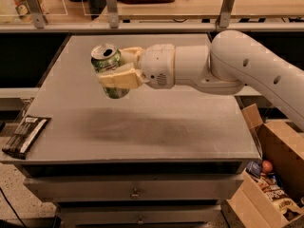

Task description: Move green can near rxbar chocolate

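The green can [107, 63], with a silver top and pale side markings, is held tilted in the air above the grey table [156, 122], left of its middle. My gripper [118, 68] reaches in from the right on the white arm and is shut on the can, cream fingers [121, 78] pressed on its sides. The rxbar chocolate [26, 135], a flat black wrapper with white stripes, lies at the table's front left corner, well below and to the left of the can.
An open cardboard box [273, 175] with snack packets stands on the floor at the right. A counter with metal posts [111, 6] runs behind the table. Drawers [135, 191] sit under the tabletop.
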Controlling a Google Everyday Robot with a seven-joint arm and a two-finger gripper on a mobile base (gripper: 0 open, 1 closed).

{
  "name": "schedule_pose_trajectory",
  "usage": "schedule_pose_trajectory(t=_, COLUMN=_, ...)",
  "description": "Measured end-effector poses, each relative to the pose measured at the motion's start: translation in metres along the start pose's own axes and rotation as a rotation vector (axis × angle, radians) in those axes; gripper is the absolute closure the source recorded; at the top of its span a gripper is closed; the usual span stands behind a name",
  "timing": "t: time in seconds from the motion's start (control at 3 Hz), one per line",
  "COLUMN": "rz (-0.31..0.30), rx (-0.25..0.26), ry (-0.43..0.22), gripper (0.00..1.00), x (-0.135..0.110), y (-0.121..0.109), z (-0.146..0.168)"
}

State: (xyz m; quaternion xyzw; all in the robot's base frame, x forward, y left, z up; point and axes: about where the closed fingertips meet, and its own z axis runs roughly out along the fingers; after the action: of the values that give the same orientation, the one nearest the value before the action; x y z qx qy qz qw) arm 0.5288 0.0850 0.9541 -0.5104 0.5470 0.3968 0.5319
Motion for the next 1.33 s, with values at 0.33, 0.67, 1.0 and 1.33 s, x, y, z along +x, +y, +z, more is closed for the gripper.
schedule_pose_trajectory(t=0.33, rz=0.000, rx=0.000, ry=0.000, gripper=1.00, x=0.000, y=0.000, z=0.000)
schedule_pose_trajectory(t=0.67, rz=0.004, rx=-0.079, ry=-0.034, gripper=1.00, x=0.004, y=0.009, z=0.033)
schedule_pose_trajectory(t=1.0, rz=0.044, rx=-0.190, ry=-0.075, gripper=1.00, x=0.016, y=0.034, z=0.079)
schedule_pose_trajectory(t=1.33, rz=0.082, rx=-0.256, ry=-0.112, gripper=1.00, x=0.025, y=0.054, z=0.109)
